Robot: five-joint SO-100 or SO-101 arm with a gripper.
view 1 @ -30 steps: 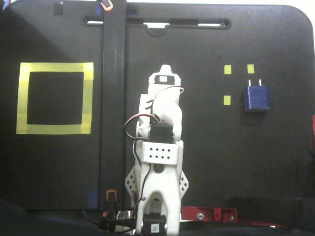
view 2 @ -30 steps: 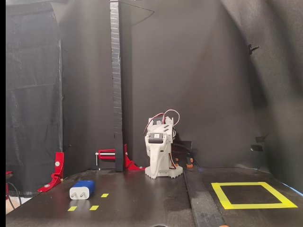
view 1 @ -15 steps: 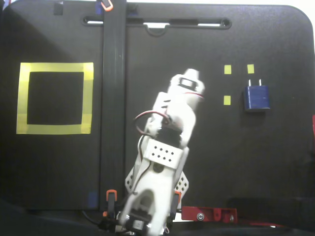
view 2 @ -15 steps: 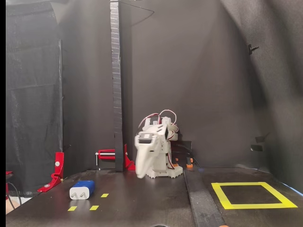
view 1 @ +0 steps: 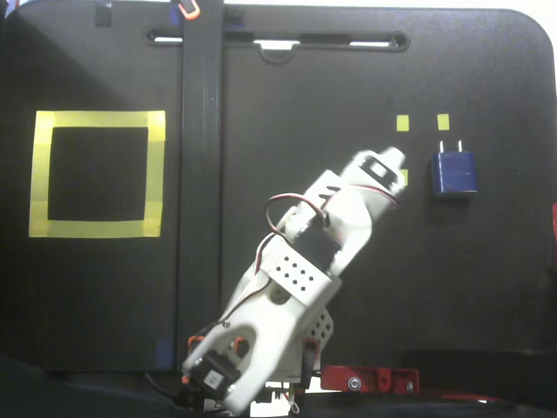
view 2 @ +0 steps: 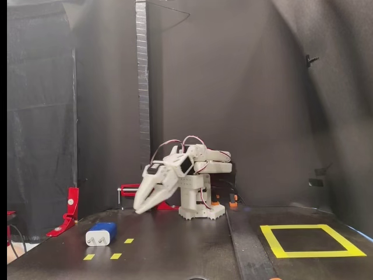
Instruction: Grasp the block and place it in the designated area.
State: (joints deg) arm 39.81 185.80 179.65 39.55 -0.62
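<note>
The dark blue block [view 1: 454, 172] lies on the black mat at the right in a fixed view, its two silvery prongs pointing to the far edge. It also shows at the lower left in the other fixed view [view 2: 101, 234]. The designated area, a large yellow tape frame [view 1: 96, 120], is at the left, and at the lower right in the other fixed view [view 2: 317, 254]. My white gripper [view 1: 393, 164] points down toward the mat, a short way left of the block and apart from it. In the other fixed view the gripper [view 2: 140, 207] hovers above the mat with its jaws together and empty.
Small yellow tape squares [view 1: 402, 123] [view 1: 443, 122] lie near the block; several show in the other fixed view [view 2: 129, 240]. A black strip [view 1: 202, 174] [view 2: 140, 87] lies flat between the arm and the yellow frame. Red clamps [view 1: 370, 380] [view 2: 70, 210] sit at the mat's edges.
</note>
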